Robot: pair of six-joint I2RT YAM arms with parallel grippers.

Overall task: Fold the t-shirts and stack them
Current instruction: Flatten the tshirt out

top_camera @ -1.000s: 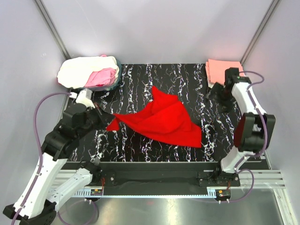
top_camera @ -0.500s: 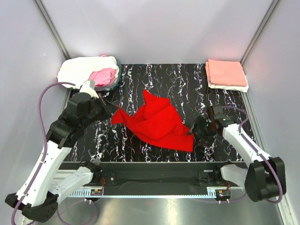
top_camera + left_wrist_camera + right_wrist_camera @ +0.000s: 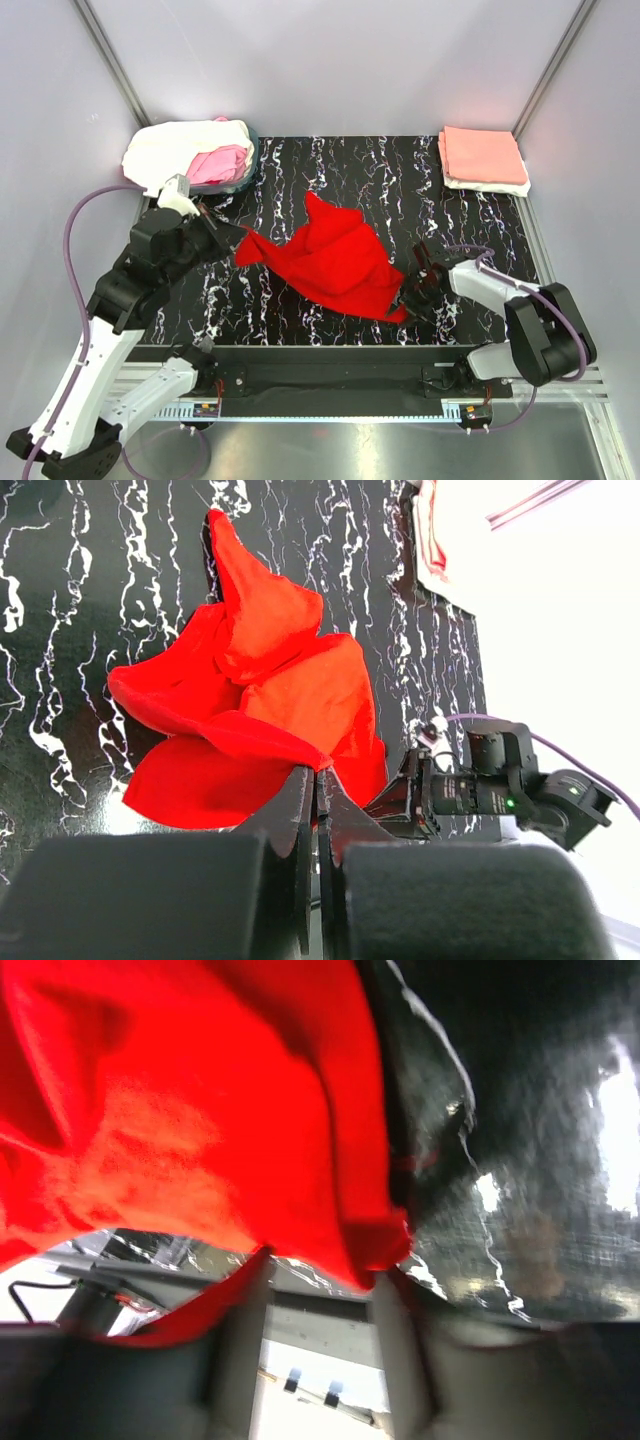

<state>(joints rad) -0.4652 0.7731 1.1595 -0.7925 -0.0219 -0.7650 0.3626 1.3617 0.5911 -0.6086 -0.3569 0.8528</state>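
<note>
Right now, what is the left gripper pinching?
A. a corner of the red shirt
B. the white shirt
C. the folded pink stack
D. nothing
A: in the left wrist view the left gripper is shut on a corner of the red shirt.
</note>
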